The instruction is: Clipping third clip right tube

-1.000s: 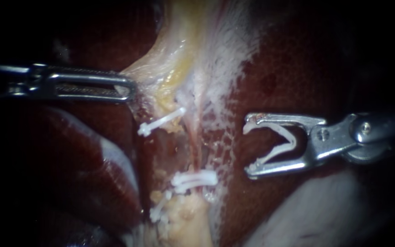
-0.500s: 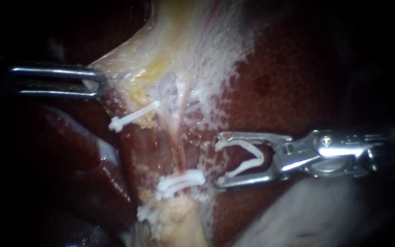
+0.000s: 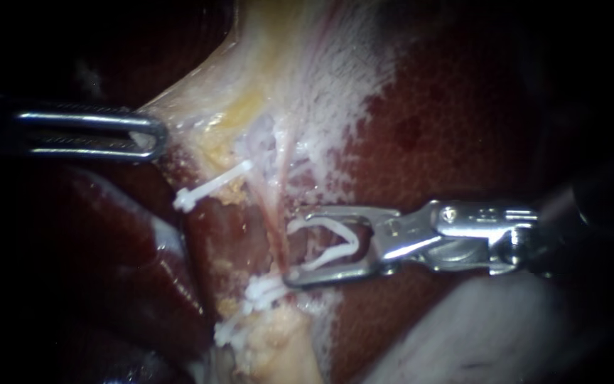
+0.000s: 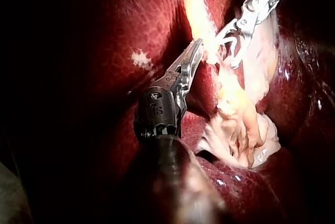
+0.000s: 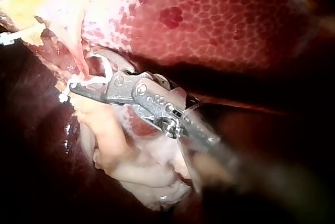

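In the pale strip across the liver (image 3: pixel 449 121), the thin pink right tube (image 3: pixel 277 213) runs down to the lower clips (image 3: pixel 264 290), with an upper clip (image 3: pixel 214 186) near it. The left instrument's end effector (image 3: pixel 152 135) is closed on pale tissue (image 3: pixel 200 107). The right instrument's end effector (image 3: pixel 292 252) carries a loaded clip (image 3: pixel 349 235) between widely parted jaws, its tips just at the tube. The tube seems soft, wet and easy to tear, so I would take it squarely on its bare stretch.

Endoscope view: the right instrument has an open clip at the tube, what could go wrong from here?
The tube does not yet look fully inside the loaded clip held by the right instrument, so closing now might catch it only partly. The lower clip lies close beneath; the two could crowd.
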`<state>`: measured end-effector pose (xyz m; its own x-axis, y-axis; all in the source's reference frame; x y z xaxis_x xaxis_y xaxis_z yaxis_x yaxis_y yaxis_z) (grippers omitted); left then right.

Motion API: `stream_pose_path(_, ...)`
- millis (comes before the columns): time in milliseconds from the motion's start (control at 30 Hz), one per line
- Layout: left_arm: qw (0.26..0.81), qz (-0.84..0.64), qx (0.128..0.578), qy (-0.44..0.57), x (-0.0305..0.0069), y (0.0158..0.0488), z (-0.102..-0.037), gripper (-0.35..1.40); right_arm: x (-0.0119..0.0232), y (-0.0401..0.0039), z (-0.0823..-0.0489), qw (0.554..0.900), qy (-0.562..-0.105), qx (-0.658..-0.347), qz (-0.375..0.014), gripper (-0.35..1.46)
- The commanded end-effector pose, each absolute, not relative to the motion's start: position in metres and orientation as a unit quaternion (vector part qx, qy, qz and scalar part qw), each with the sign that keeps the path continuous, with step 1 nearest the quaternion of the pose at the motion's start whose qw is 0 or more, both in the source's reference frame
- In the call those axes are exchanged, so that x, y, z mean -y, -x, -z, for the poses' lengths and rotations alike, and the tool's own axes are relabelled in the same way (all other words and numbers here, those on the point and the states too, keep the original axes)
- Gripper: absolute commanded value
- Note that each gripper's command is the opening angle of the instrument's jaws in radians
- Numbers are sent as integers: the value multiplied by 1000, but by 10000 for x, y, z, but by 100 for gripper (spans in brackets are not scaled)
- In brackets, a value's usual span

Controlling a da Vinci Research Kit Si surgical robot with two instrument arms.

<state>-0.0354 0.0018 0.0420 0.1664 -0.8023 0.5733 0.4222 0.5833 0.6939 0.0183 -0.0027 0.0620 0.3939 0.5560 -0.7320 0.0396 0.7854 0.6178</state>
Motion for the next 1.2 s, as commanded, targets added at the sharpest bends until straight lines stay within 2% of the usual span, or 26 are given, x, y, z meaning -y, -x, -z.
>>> stream_pose_path(33, 739, 414, 495, -192, -17, 355, -421, -35, 27, -185, -620, 786, -282, -525, -165, 56)
stream_pose_path(333, 739, 413, 496, -192, -15, 358, -421, -35, 23, -203, -612, 785, -281, -525, -170, 53)
stream_pose_path(1000, 739, 414, 495, -192, -15, 360, -422, -35, 16, -203, -602, 784, -284, -525, -172, 41)
stream_pose_path(1100, 739, 414, 495, -191, -15, 361, -422, -35, 16, -201, -602, 784, -285, -525, -172, 34)
stream_pose_path(1167, 739, 414, 495, -191, -15, 361, -422, -35, 16, -197, -602, 784, -285, -525, -171, 13)
stream_pose_path(1200, 739, 414, 495, -191, -15, 361, -422, -35, 17, -195, -602, 783, -287, -525, -170, -4)
